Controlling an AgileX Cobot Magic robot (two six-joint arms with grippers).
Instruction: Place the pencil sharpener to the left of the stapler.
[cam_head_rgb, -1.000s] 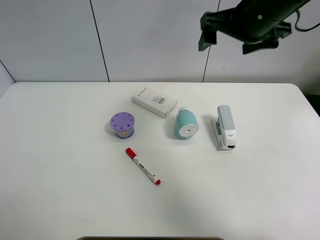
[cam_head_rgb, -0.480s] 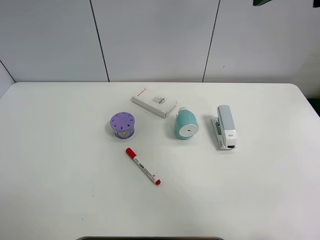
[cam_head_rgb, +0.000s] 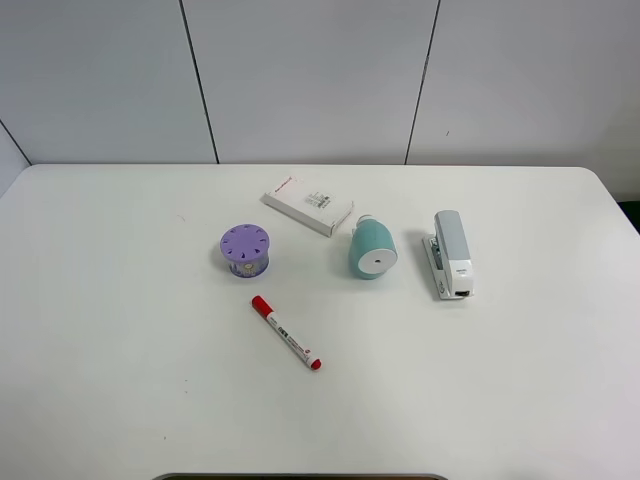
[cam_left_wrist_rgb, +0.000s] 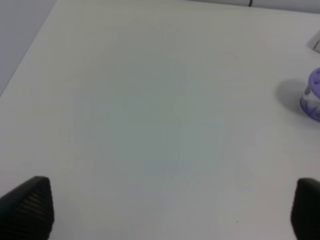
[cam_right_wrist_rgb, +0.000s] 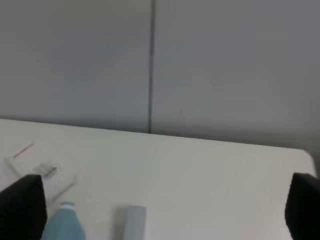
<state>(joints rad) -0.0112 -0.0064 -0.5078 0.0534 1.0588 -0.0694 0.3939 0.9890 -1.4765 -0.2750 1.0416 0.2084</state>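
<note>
Pencil sharpener (cam_head_rgb: 373, 249): a rounded teal barrel is seen lying on its side on the smooth white tabletop (cam_head_rgb: 520, 380), its flat white circular face turned toward the near edge; it is placed left of the stapler, apart from it.
Stapler (cam_head_rgb: 451, 253): long and narrow, a light grey top over a white base.
Box (cam_head_rgb: 308, 205): flat, white, rectangular, set just behind the sharpener.
Purple cylinder (cam_head_rgb: 245, 249): short, its top pierced with holes.
Marker (cam_head_rgb: 286, 333): slim white barrel, red-capped, laid diagonally.
Left gripper (cam_left_wrist_rgb: 170, 210): ribbed black jaws are held wide apart, nothing between them.
Right gripper (cam_right_wrist_rgb: 160, 210): dark jaws likewise spread wide and empty.
</note>
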